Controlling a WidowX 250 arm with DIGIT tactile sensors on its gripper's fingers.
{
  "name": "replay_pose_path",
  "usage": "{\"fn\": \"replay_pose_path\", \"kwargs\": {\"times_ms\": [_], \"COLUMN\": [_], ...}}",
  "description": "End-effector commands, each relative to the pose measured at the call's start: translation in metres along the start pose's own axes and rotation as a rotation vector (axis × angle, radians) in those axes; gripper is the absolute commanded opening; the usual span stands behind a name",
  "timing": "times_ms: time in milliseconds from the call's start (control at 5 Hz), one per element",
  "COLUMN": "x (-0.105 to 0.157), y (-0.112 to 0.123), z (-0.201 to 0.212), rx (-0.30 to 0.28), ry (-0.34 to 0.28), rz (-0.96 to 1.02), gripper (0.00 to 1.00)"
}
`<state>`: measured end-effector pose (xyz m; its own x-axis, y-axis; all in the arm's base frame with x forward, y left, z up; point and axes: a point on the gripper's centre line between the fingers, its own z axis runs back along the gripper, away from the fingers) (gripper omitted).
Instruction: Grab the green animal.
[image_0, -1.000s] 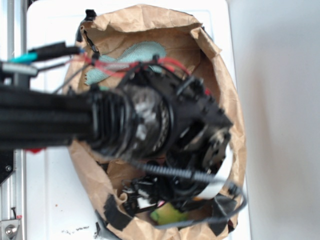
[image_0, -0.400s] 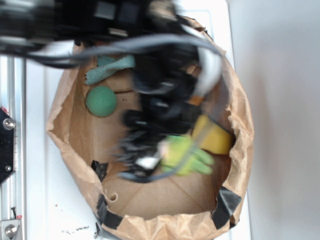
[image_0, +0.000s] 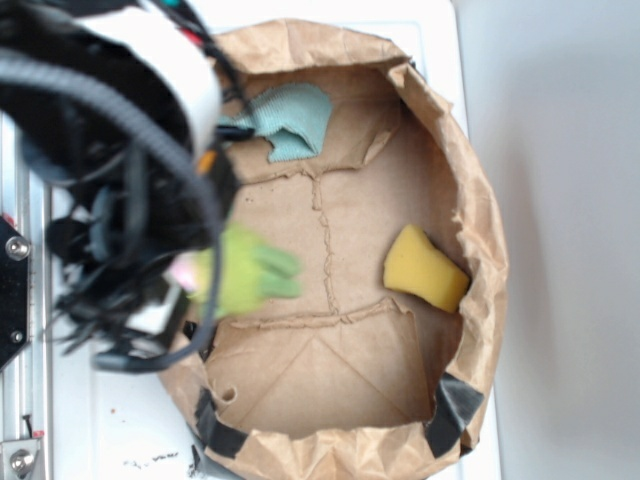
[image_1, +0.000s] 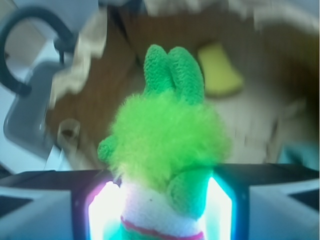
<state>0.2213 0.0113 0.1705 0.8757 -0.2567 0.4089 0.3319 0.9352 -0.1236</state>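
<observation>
The small lime-green plush animal with a fuzzy yellow-green body and knitted stubby limbs (image_1: 167, 145) sits clamped in the gripper (image_1: 162, 210), whose two lit pads close on the toy's lower part, where a white band with a red stripe shows. In the exterior view the plush animal (image_0: 245, 275) is blurred and hangs at the left rim of the crumpled brown paper bag (image_0: 470, 180), above the bag's floor and not resting on it, as far as the blur allows a judgement. The bag lies on the white bench, its mouth open to the camera.

Inside the bag, a pale teal cloth rag (image_0: 290, 118) lies near the far edge, and a yellow wedge-shaped sponge (image_0: 425, 268) rests against the right wall, well apart from the toy.

The toy looks light and very soft; its fuzz will compress and may slip, so the firmer lower body between the pads seems a sounder hold than the limp limbs or the loose fur. The hold looks centred, and the grab seems essentially made. Dark cables of the arm hang close to the bag's left rim and could snag it.
</observation>
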Motion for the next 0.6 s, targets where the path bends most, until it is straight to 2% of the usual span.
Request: {"fn": "replay_pose_path", "kwargs": {"times_ms": [0,200,400], "x": [0.011,0.026,0.03], "y": [-0.003,0.002,0.0], "z": [0.026,0.018,0.014], "rx": [0.008,-0.039,-0.002], "ry": [0.017,0.033,0.029], "rz": [0.044,0.099,0.058], "gripper": [0.0,0.0,0.0]}}
